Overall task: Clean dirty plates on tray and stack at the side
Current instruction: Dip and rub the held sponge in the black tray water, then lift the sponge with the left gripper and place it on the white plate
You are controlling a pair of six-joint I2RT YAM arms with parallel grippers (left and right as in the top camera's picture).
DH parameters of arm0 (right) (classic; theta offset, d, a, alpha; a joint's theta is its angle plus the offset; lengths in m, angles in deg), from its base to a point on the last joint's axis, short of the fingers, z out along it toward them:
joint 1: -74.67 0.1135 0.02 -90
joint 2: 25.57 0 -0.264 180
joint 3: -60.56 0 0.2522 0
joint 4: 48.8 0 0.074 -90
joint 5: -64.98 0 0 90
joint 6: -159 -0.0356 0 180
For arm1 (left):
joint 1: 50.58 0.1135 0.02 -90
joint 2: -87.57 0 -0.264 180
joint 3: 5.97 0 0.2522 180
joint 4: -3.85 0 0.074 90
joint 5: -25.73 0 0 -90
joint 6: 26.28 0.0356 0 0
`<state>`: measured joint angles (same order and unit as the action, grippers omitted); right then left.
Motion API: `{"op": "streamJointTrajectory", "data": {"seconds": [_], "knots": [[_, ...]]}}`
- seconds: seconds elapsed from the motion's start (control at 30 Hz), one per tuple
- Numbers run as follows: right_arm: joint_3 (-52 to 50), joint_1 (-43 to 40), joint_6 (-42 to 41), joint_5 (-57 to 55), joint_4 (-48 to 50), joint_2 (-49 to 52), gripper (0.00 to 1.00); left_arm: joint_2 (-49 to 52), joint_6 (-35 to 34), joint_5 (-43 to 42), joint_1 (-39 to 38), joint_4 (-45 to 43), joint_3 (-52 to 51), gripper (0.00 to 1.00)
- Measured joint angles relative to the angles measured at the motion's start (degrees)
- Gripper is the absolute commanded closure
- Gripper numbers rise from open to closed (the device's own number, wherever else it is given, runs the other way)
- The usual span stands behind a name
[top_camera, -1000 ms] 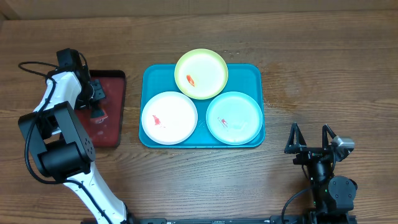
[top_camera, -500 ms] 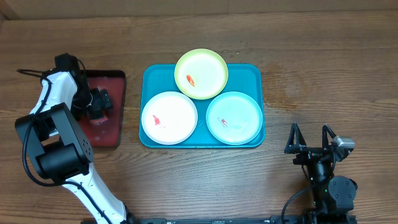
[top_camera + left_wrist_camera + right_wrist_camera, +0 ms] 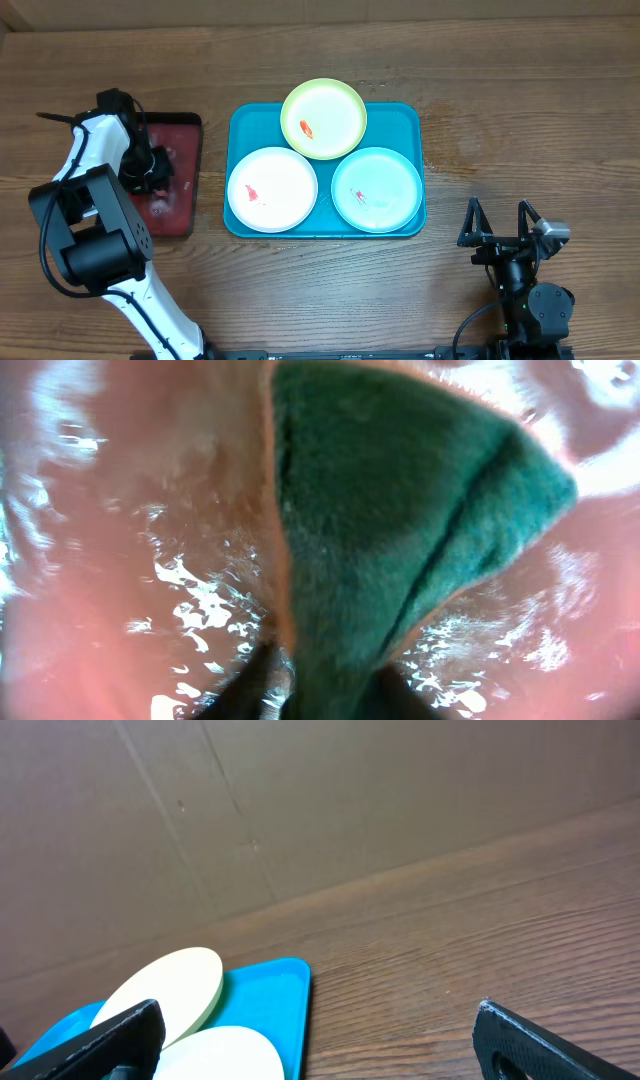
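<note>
Your wood-grain table [image 3: 500, 100] backs onto a cardboard wall [image 3: 300, 800] — right gripper [image 3: 497, 210] gapes wide, left gripper [image 3: 325, 690] apparently pinches a green sponge [image 3: 400, 510].

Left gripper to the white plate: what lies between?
Overhead shows the left gripper, pinching a green sponge, over the small dark red tray; then bare wooden table, the teal-blue rectangular tray's rim, then the round white plastic plate.

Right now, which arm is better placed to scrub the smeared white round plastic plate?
Left: the left gripper pinches the green scouring sponge over the dark red tray, beside the white plate. The right gripper sits open, parked away.
</note>
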<state>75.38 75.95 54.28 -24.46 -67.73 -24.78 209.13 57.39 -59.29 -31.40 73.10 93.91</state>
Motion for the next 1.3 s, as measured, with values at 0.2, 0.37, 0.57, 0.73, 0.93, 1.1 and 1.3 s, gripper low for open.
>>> {"op": "streamJointTrajectory", "data": {"seconds": [0.2,0.37,0.57,0.73,0.93,1.1,1.3], "knots": [[0.00,-0.02,0.00,-0.02,0.00,0.00,0.00,-0.37,0.17,0.81,1.07,-3.50,0.02,0.00],[0.00,0.00,-0.02,-0.02,-0.02,0.00,0.00,-0.37,0.55,0.17,1.05,-5.49,0.00,0.12],[0.00,-0.02,-0.02,-0.04,-0.02,0.00,0.00,-0.22,0.79,-0.48,0.15,-6.34,-0.07,0.90],[0.00,0.00,-0.02,0.00,-0.02,0.00,0.00,0.76,0.94,0.85,-0.31,-2.10,1.88,0.96],[0.00,0.00,-0.04,-0.02,0.00,0.00,0.00,3.63,0.87,1.70,-0.02,11.45,12.00,0.96],[0.00,0.00,0.00,0.00,-0.04,-0.02,0.00,3.80,0.76,-2.89,0.04,22.47,28.92,0.96],[0.00,0.00,-0.02,0.00,0.02,0.00,0.00,3.48,0.15,-7.15,0.04,24.30,35.19,0.96]]}}
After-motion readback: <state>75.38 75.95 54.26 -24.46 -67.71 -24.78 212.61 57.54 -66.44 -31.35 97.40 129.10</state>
